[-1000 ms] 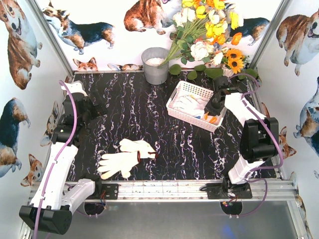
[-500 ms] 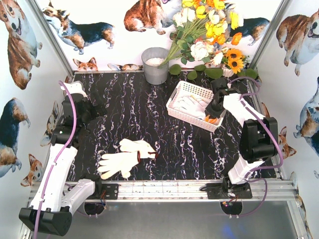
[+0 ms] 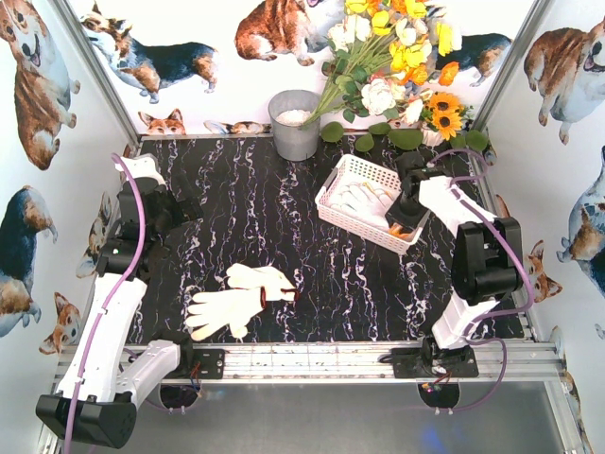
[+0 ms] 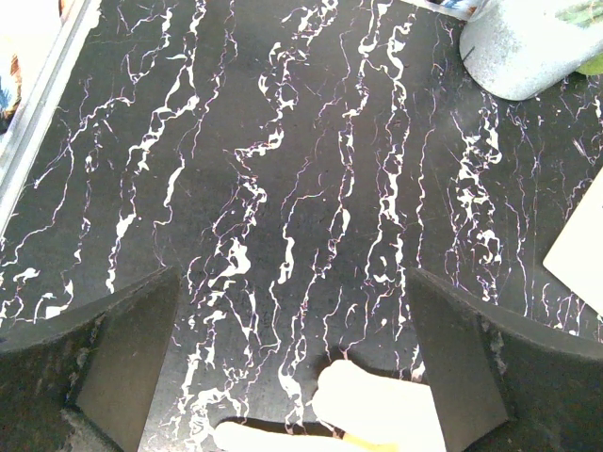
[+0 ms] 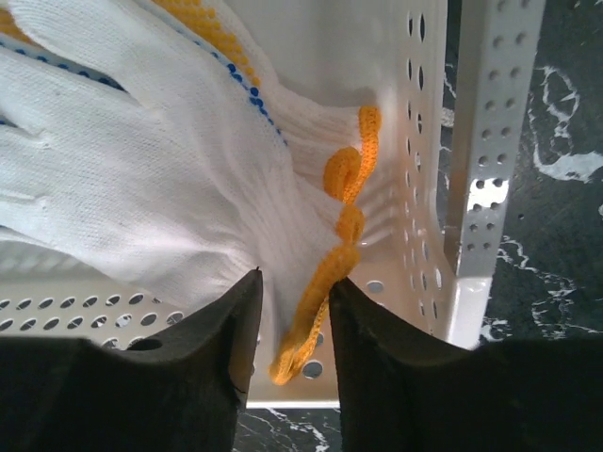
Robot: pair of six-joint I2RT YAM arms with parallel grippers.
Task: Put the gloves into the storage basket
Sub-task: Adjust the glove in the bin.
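Right tool [image 5: 294, 290] straddles glove [image 5: 132, 179] cuff — inside storage basket [image 5: 492, 113].

Cream gloves [image 3: 241, 301], white basket [image 3: 364, 169], black-marbled table [image 3: 260, 213]

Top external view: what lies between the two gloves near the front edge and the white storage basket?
Only bare black marbled tabletop separates the gloves from the storage basket; the top external view shows it plainly.
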